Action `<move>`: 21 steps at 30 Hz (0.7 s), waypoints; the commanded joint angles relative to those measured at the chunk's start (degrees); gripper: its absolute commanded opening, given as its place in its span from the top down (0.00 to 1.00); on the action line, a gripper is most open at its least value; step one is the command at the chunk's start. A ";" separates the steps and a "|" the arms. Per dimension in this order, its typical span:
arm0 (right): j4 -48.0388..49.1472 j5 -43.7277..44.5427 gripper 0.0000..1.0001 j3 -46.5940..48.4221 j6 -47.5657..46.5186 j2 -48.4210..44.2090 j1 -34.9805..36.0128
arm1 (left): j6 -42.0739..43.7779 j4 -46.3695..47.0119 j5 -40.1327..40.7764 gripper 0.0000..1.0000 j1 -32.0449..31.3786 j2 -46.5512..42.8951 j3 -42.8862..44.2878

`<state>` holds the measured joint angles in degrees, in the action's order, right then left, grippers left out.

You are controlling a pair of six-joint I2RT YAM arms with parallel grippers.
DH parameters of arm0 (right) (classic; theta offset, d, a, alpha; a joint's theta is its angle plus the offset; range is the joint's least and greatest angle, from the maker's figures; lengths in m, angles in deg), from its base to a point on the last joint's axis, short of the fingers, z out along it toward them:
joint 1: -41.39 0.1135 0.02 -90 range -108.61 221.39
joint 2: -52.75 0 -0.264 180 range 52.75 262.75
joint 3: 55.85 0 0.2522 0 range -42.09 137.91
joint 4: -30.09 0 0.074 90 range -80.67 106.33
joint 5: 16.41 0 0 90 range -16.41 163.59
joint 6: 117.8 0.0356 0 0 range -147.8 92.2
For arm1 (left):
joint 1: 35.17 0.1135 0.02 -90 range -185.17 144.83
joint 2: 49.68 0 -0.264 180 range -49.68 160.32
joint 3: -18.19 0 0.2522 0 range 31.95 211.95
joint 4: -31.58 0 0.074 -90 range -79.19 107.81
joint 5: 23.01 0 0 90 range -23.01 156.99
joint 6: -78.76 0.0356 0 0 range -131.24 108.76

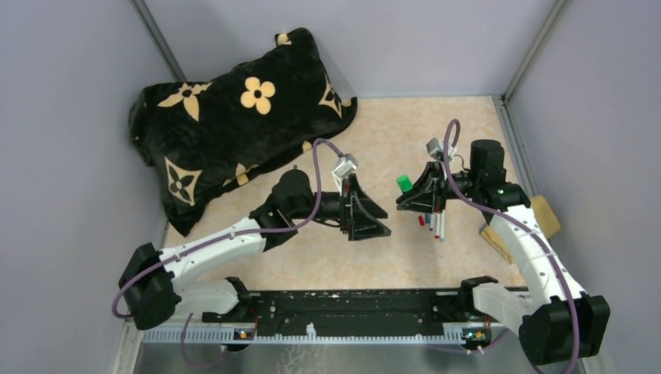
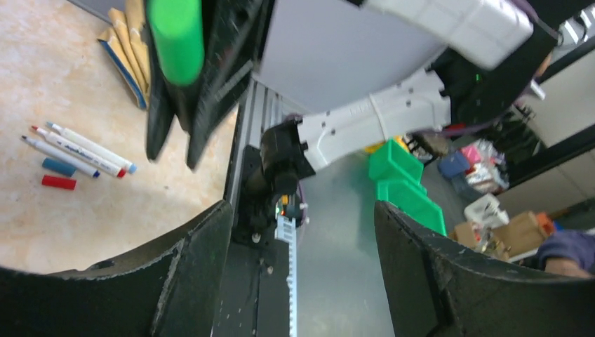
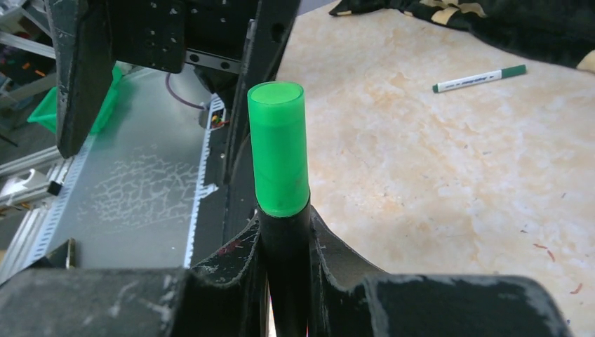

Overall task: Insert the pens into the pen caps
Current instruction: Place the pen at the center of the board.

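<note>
Top external: a green cap [image 1: 404, 184] is held at the right claw [image 1: 409, 195], near white pens [image 1: 434, 224] on the marbled counter [image 1: 327, 257]. Left wrist: the left claw [image 2: 298, 239] is spread wide and empty; gripping the right claw's pen is judged next. Right wrist: this claw is clamped on a thick black pen [image 3: 284, 256], its glossy cylindrical cap seemingly seated.

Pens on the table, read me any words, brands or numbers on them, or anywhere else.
Green-ended white pen: dark barrel print, too small to read.
White pens: barrel print, blurred, unreadable.
Black cushion: flower motifs only, no lettering.
No text can be read.
</note>
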<state>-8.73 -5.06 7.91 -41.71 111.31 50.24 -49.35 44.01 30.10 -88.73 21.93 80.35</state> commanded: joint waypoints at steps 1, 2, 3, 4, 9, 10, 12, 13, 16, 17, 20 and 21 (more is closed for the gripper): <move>1.70 -2.62 1.00 2.04 -5.93 -0.56 -0.84 | 8.04 1.70 -0.25 0.20 -0.13 -6.78 -5.81; 1.80 -2.89 1.00 1.84 -5.95 -0.56 -0.84 | 9.19 2.55 1.35 0.20 -0.14 -7.96 -7.09; 2.04 -3.25 1.00 1.55 -5.91 -0.49 -0.84 | 10.15 3.61 2.91 0.20 -0.14 -9.08 -8.28; 2.30 -3.57 1.00 1.25 -5.67 -0.47 -0.87 | 10.70 4.63 4.53 0.21 -0.13 -9.78 -9.21; 6.28 -4.49 1.00 -0.70 -2.31 -0.22 -0.75 | 11.13 13.86 11.12 0.23 -0.14 -9.48 -12.52; 6.74 -4.55 1.00 -0.91 -1.96 -0.14 -0.68 | 11.21 15.65 12.32 0.23 -0.14 -8.55 -12.57; 7.15 -4.58 1.00 -1.08 -1.65 -0.12 -0.52 | 12.21 19.12 13.52 0.23 -0.14 -6.25 -12.22; 7.32 -4.54 1.00 -1.19 -1.46 -0.07 -0.49 | 12.40 21.69 13.60 0.23 -0.14 -4.83 -11.79; 8.80 -4.56 1.00 -1.83 -0.18 -0.03 -0.32 | 12.45 27.69 12.49 0.25 -0.14 0.11 -10.01; 9.14 -4.58 1.00 -2.10 0.11 -0.03 -0.21 | 12.30 29.31 11.73 0.25 -0.18 1.58 -9.28; 9.94 -4.41 1.00 -2.67 0.78 -0.11 -0.14 | 11.95 32.21 9.66 0.28 -0.23 5.50 -6.70; 10.21 -4.31 1.00 -2.78 1.00 -0.12 -0.14 | 11.85 33.26 9.19 0.30 -0.23 6.69 -6.10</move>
<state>-2.50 -7.60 5.40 -41.63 111.31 49.89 -38.37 67.75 41.43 -88.82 25.19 70.21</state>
